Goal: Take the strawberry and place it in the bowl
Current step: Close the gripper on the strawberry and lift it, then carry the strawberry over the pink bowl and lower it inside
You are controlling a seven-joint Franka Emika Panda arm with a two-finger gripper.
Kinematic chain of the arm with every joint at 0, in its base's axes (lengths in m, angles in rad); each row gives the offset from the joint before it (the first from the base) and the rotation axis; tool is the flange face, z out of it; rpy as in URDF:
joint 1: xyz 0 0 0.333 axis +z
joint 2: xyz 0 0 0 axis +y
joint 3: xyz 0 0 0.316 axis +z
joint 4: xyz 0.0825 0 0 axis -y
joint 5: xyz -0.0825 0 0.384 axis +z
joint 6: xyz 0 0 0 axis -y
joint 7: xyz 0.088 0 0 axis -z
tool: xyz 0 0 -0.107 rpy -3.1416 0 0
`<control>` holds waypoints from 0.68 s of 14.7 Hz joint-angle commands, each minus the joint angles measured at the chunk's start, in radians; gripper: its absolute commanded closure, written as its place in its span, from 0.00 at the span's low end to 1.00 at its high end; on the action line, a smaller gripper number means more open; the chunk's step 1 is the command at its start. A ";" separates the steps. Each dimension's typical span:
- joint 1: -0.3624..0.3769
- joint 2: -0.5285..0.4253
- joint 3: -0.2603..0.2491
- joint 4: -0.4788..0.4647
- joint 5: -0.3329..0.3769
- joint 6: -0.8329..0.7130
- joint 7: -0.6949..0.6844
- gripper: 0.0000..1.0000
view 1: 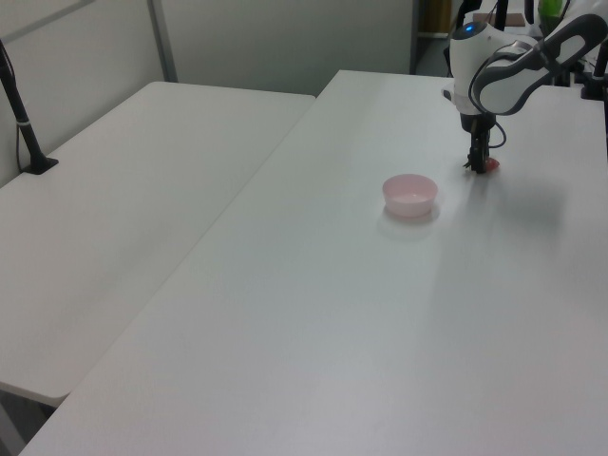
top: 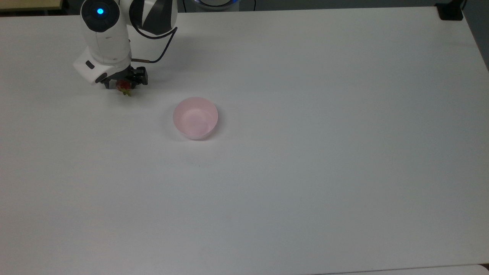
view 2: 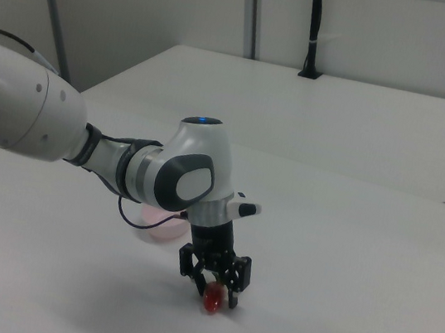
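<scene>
The strawberry [top: 123,88] lies on the white table [top: 305,152] near the top view's upper left, its green stem poking out toward the bowl side. My gripper [top: 121,83] has come down over it, and the fingers stand open on either side of the berry. In the right view the red strawberry [view 2: 213,301] sits between the two black fingertips of the gripper [view 2: 214,293]. The pale pink bowl [top: 195,117] stands empty to the top view's lower right of the berry. In the left view the bowl [view 1: 409,193] is left of the gripper [view 1: 478,163].
A second white table [view 1: 142,209] adjoins on the left view's left, with a black post [view 1: 24,123] standing on it. A black clamp [top: 450,11] sits at the top view's upper right corner.
</scene>
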 commanded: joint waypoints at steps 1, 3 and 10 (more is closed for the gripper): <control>0.000 -0.008 -0.001 -0.001 0.061 0.020 0.011 0.55; 0.007 -0.025 0.001 0.003 0.087 -0.008 0.011 0.62; 0.024 -0.085 0.096 0.178 0.215 -0.259 0.020 0.62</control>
